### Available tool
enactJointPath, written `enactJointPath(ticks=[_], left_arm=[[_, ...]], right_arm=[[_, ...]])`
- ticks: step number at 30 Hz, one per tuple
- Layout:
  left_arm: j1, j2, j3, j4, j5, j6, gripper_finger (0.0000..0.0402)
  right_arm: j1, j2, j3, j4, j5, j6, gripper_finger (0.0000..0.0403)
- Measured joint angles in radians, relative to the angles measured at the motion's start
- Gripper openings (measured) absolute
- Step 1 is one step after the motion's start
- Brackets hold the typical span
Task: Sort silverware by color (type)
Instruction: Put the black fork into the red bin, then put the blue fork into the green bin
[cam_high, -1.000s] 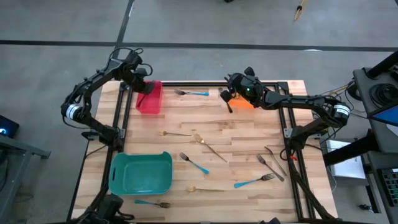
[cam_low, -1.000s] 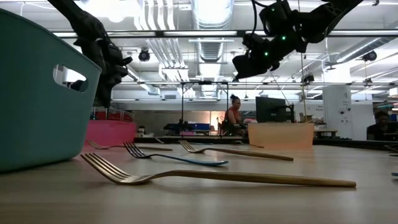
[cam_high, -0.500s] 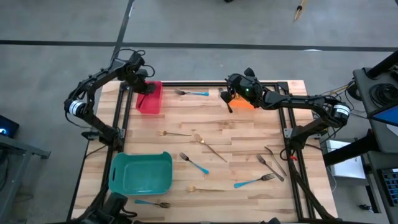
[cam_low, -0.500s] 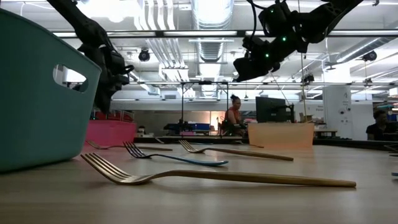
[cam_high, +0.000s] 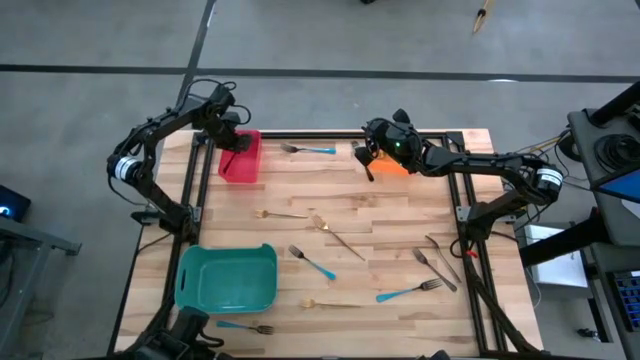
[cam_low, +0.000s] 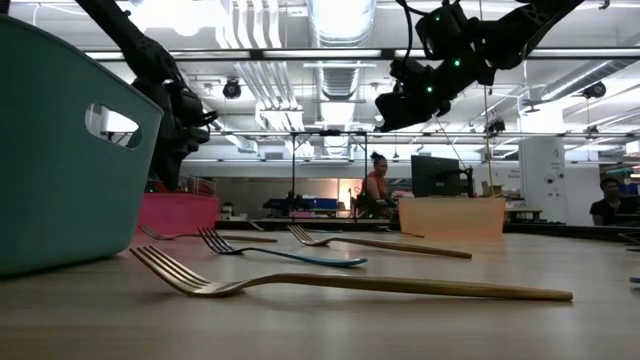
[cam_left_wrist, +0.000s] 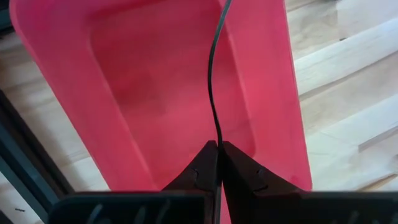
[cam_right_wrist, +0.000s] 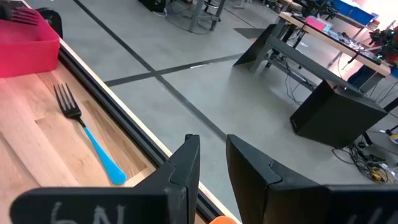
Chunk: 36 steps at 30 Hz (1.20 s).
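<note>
My left gripper (cam_left_wrist: 219, 146) is at the table's far left, above the red bin (cam_high: 243, 168), and is shut on a thin dark fork (cam_left_wrist: 212, 68) seen edge-on. My right gripper (cam_right_wrist: 212, 155) hovers over the orange bin (cam_high: 398, 169) at the far right. It points nearly level, and I see a bit of orange low in the small gap between its fingers. Other forks lie flat on the wood: a blue-handled one (cam_high: 310, 150) at the far edge, gold ones (cam_high: 280, 213) (cam_high: 330, 304), blue ones (cam_high: 312, 263) (cam_high: 410, 292) and grey ones (cam_high: 440, 262). My left gripper pinches one end of the dark fork (cam_left_wrist: 217, 135) between its two fingertips, coming from above and pointing down. The fork hangs below the fingers over the inside of the red bin (cam_left_wrist: 149, 93). Its lower end runs out of the wrist view, so I cannot tell whether it touches the bin.
A teal bin (cam_high: 228, 278) stands at the near left with a blue-handled fork (cam_high: 245, 327) in front of it. A black frame rail (cam_high: 200, 175) runs along the table's left and right sides. Bare wood lies between the scattered forks. A person sits far behind the table.
My left gripper has sunk a little toward the red bin, still shut on the dark fork, which keeps hanging below it.
</note>
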Motion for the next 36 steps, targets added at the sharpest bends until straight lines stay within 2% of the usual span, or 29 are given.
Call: enactJointPath(ticks=[22,31,36], left_arm=[[0.000,0.000,0.000,-0.011,0.000,0.023,0.0002],[0.000,0.000,0.000,-0.010,0.001,0.038,0.0038],[0.000,-0.012,0.013,-0.013,0.009,0.067,0.0057]], right_arm=[[0.000,0.000,0.000,-0.008,0.000,0.000,0.0069],[0.000,0.000,0.000,-0.008,0.000,0.009,0.0069],[0.004,0.000,0.000,-0.006,-0.002,0.080,0.0069]])
